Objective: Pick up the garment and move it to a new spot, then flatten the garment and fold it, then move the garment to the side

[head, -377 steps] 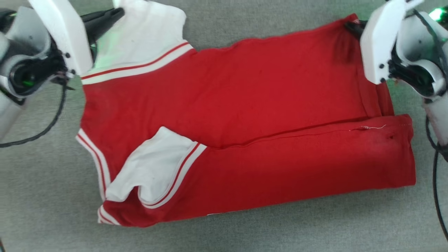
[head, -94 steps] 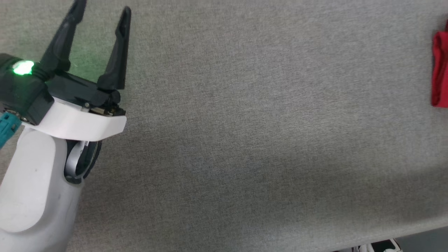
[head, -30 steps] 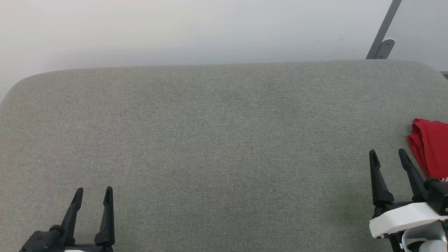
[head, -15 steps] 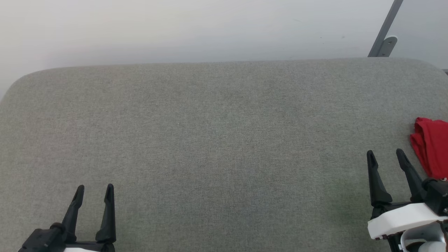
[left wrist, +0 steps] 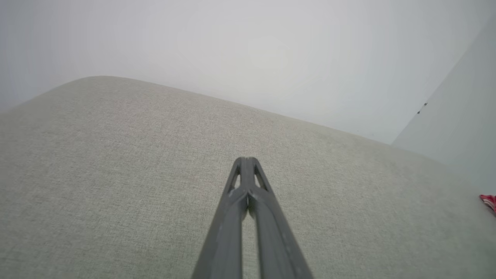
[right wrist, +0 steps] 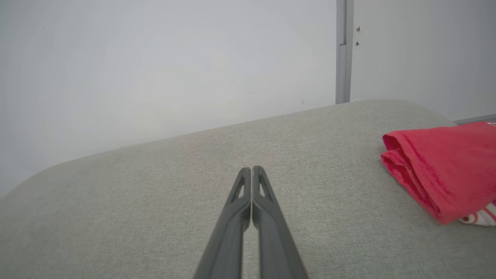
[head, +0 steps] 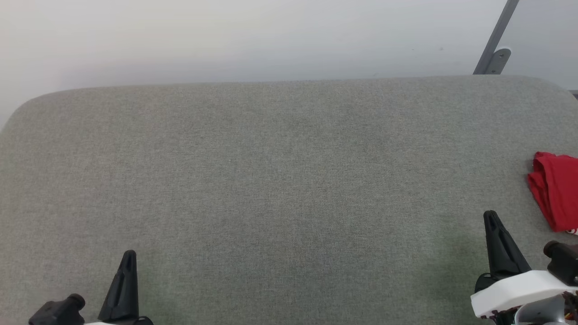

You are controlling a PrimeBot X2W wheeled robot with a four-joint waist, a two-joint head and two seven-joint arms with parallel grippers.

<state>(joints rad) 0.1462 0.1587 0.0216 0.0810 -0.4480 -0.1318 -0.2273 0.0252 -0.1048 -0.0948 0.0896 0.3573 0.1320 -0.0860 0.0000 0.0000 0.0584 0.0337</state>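
A pale wall [head: 253, 40] with a grey metal post [head: 494, 45] backs a broad desk [head: 280, 180] covered in grey woven fabric, its far corners rounded. The garment [head: 554, 189], a red shirt folded into a compact bundle with a sliver of white striped trim showing at its near end, lies at the desk's right edge, apparently set aside there to leave the middle free. The left gripper [left wrist: 248, 164] sits over the desk's near left edge with its two dark fingers pressed together on nothing. The right gripper [right wrist: 252, 174], over the near right edge just beside the shirt but apart from it, is likewise pressed together and empty. Judging by this layout, folding and moving aside look finished.
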